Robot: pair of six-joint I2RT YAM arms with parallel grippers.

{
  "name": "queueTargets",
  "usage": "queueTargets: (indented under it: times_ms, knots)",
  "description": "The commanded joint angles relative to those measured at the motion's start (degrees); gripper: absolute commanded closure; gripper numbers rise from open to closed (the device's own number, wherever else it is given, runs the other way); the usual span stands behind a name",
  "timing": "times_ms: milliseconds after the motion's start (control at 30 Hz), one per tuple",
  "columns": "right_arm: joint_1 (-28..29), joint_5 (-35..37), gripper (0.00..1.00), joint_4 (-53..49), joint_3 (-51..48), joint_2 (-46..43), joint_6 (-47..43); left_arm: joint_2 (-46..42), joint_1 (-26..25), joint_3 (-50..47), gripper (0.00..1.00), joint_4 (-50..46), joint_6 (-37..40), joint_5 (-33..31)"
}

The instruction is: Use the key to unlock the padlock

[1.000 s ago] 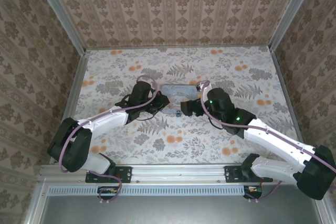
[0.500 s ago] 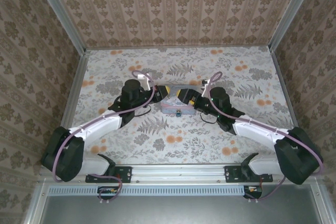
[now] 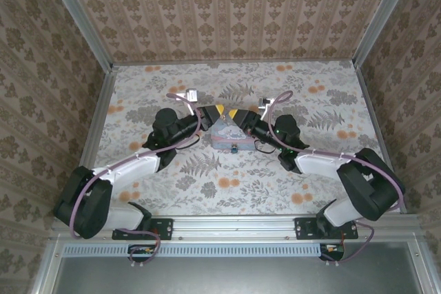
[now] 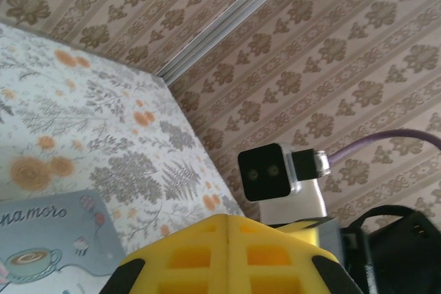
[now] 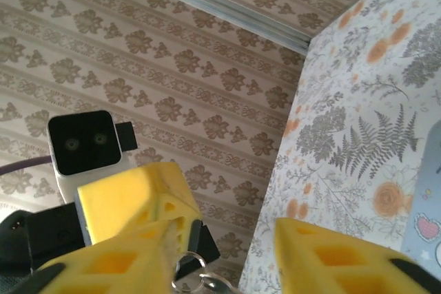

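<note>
Left pincer [image 4: 227,228] pressed together. Right pincer [image 5: 224,246] held apart, metal ring [image 5: 187,266] seen at its 8 o'clock. Cartoon tin [image 3: 224,131] seen at 6 o'clock of both.

Left fingers [image 4: 186,256] sit pressed together and right fingers [image 5: 331,259] apart, wrists angled toward each other.

Left gripper [image 4: 227,228] with its yellow fingers pressed flush together, pastel tin [image 4: 48,249] just beside them, right arm's wrist camera [image 4: 269,172] and purple cable [image 4: 386,139] close behind, floral table [image 4: 83,122] meeting patterned wall [image 4: 331,46] at aluminium post [image 4: 227,15].
</note>
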Motion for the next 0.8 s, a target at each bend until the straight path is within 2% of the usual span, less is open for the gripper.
queueTargets:
  times_ms: [0, 300, 767]
  knots:
    - [-0.2, -2.5, 0.61, 8.7, 0.2, 1.7, 1.4, -0.1, -0.4, -0.5, 1.00, 5.1, -2.0, 0.3]
    - [-0.2, -3.4, 0.60, 13.2, 0.4, 4.1, 3.2, 0.0, -1.0, -0.8, 1.00, 5.1, -1.7, -0.1]
    - [-0.2, -6.5, 0.64, 14.8, -2.0, 2.6, 1.1, 1.9, -1.1, 0.0, 1.00, 3.3, -2.8, 0.6]
